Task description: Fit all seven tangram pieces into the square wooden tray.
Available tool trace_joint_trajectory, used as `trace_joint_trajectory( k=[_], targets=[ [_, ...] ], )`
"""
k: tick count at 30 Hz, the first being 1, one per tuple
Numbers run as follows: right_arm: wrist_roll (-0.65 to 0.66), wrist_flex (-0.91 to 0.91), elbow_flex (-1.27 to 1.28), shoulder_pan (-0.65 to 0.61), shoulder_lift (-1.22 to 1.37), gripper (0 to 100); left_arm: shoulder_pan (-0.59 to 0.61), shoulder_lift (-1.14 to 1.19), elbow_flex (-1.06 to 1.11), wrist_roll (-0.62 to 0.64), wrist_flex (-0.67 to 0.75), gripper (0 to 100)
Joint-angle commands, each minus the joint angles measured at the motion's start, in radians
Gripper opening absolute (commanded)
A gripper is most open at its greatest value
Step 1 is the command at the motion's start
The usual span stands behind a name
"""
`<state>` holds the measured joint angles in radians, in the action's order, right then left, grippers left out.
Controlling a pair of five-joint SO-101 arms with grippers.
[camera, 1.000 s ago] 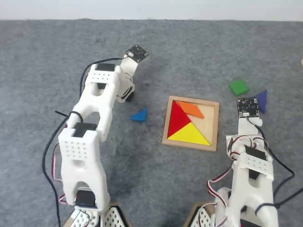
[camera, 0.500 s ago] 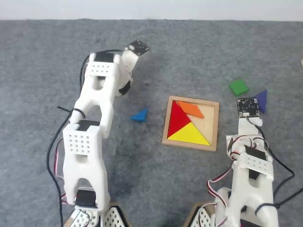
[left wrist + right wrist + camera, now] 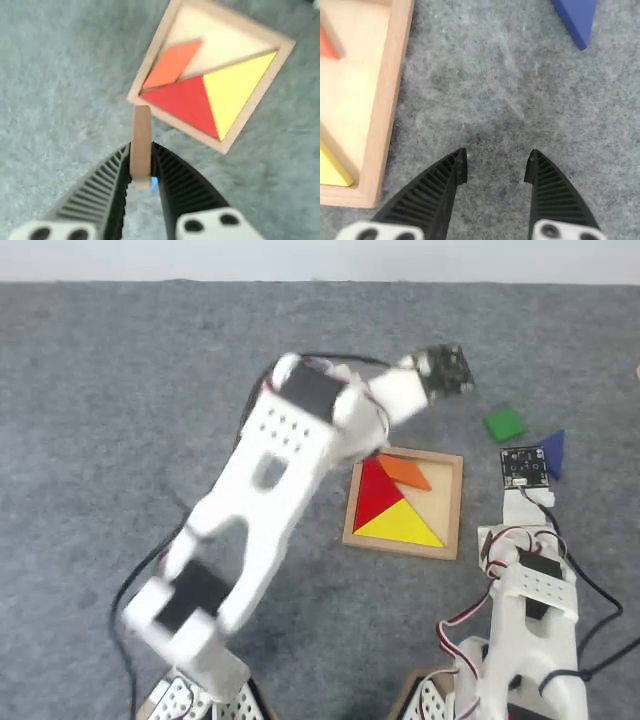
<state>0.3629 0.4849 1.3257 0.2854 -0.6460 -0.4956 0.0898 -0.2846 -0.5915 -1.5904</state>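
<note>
The square wooden tray [image 3: 457, 505] holds a red triangle [image 3: 375, 492], a yellow triangle [image 3: 402, 524] and an orange piece [image 3: 404, 471]. My left arm [image 3: 300, 430] stretches over the tray's far left corner. In the left wrist view my left gripper [image 3: 141, 150] is shut on a thin tangram piece [image 3: 141, 135], seen edge-on with a bit of blue at its lower end, just off the tray [image 3: 151, 52]. My right gripper [image 3: 495, 165] stands open over bare mat between the tray [image 3: 390, 90] and a dark blue triangle [image 3: 577, 17].
A green square [image 3: 504, 424] and the dark blue triangle [image 3: 553, 451] lie right of the tray at the back. The right arm [image 3: 535, 585] stands at the front right. Grey mat covers the whole table.
My left arm has swung right from the table's far left to above the tray's far corner. It now covers the spot where a light blue triangle lay. The right arm has not moved.
</note>
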Motion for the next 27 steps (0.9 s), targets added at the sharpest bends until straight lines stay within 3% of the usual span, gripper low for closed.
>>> trace_joint_trajectory(
  k=[1, 4, 7, 16, 27],
  targets=[
    [0.006, -0.012, -0.014, -0.002, -0.027, 19.7, -0.057, -0.391, 0.501, 0.026, 0.275, 1],
    [0.006, -0.012, -0.014, -0.002, -0.027, 19.7, -0.021, -0.582, 0.845, 0.026, 0.583, 1],
    [0.006, -0.013, -0.014, -0.002, -0.027, 19.7, 0.008, -0.605, 0.970, -0.037, 0.717, 2],
    [0.006, -0.016, -0.014, -0.005, -0.027, 19.7, 0.005, -0.284, 0.880, -0.184, 0.895, 3],
    [0.006, -0.018, -0.014, -0.002, -0.027, 19.7, -0.124, 0.044, 0.674, -0.196, 0.991, 3]
  ],
)
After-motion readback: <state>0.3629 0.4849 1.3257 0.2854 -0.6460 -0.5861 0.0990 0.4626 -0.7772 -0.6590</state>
